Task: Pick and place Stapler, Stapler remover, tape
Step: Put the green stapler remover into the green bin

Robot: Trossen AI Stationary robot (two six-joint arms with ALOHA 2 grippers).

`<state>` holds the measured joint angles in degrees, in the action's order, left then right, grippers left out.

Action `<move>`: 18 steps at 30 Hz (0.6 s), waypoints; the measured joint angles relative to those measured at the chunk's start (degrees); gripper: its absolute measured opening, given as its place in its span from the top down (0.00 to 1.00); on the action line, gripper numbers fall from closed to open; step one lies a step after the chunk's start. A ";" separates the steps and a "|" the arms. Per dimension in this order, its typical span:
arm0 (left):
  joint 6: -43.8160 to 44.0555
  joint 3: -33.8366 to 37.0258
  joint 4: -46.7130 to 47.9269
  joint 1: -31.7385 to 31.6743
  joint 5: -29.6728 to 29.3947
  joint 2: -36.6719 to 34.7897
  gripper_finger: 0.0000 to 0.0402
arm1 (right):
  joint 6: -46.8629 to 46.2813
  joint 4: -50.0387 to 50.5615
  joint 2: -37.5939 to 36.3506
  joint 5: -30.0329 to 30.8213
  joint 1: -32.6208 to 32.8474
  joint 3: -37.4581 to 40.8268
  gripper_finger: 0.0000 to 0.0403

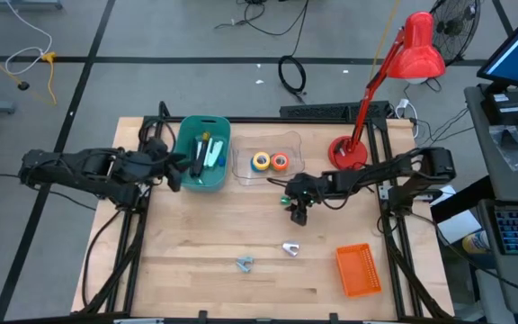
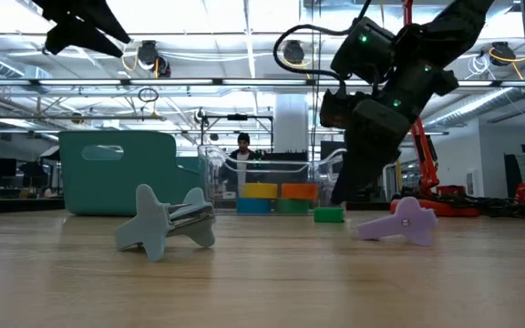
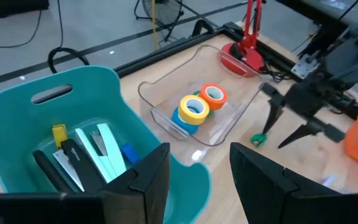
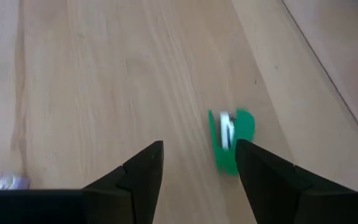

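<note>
Spanning the scene, the wooden surface carries a teal bin, beside which hangs the left gripper, jaws apart. In the clear tray sit four tape rolls. The right gripper, jaws apart, hovers over the small green object.

The small green object is rendered blurred in the right wrist view. The blue roll is largely covered by the yellow roll. The teal bin contents are partly concealed behind the left hand.
</note>
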<state>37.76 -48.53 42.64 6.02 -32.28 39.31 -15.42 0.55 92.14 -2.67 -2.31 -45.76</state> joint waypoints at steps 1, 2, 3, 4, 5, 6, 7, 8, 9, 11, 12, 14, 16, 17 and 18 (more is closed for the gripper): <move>-0.02 0.00 -0.03 0.00 0.28 -0.13 0.58 | -0.53 -1.47 0.53 0.00 0.00 0.00 0.51; -0.02 0.00 -0.13 0.00 0.51 -0.18 0.58 | -0.93 -2.41 0.96 0.07 0.00 0.00 0.51; -0.08 0.00 -0.25 0.00 0.81 -0.18 0.58 | -1.58 -3.08 1.43 0.08 0.00 0.00 0.51; -0.25 0.00 -0.23 0.00 0.86 -0.15 0.58 | -2.14 -3.53 1.95 0.10 0.00 0.00 0.51; -0.45 0.00 -0.20 0.00 0.99 -0.07 0.58 | -2.60 -3.93 2.48 0.17 0.00 -0.05 0.51; -0.57 0.00 -0.16 0.00 0.99 0.06 0.58 | -3.08 -3.86 2.85 0.17 0.00 -0.19 0.51; -0.59 0.00 -0.16 0.00 1.04 0.06 0.58 | -3.41 -3.82 3.14 0.13 0.00 -0.22 0.51; -0.59 0.00 -0.16 0.00 1.10 0.06 0.58 | -3.51 -3.60 3.38 0.10 0.10 -0.23 0.51; -0.59 0.00 -0.16 0.00 1.12 0.06 0.58 | -3.47 -3.57 3.60 0.16 0.17 -0.22 0.51; -0.59 0.00 -0.15 0.00 1.30 0.06 0.58 | -3.54 -3.38 3.87 0.63 0.35 -0.25 0.51; -0.58 0.00 -0.15 0.00 1.46 0.04 0.58 | -3.58 -3.08 3.89 1.14 0.55 -0.26 0.51; -0.57 0.00 -0.12 0.00 2.04 0.04 0.58 | -3.64 -2.17 3.89 2.35 1.02 -0.26 0.51; -0.61 0.00 -0.08 0.00 2.33 0.04 0.58 | -4.22 -1.35 3.87 2.97 1.77 -0.26 0.53; -0.73 0.00 -0.06 0.00 2.36 0.04 0.58 | -4.41 -0.89 3.89 3.12 2.17 -0.26 0.54; -0.91 0.00 -0.03 0.00 2.37 0.04 0.58 | -4.71 -0.34 3.90 3.39 2.59 -0.26 0.55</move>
<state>36.85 -48.53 42.61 6.02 -29.91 39.35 -20.14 0.21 96.04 0.72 0.28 -46.02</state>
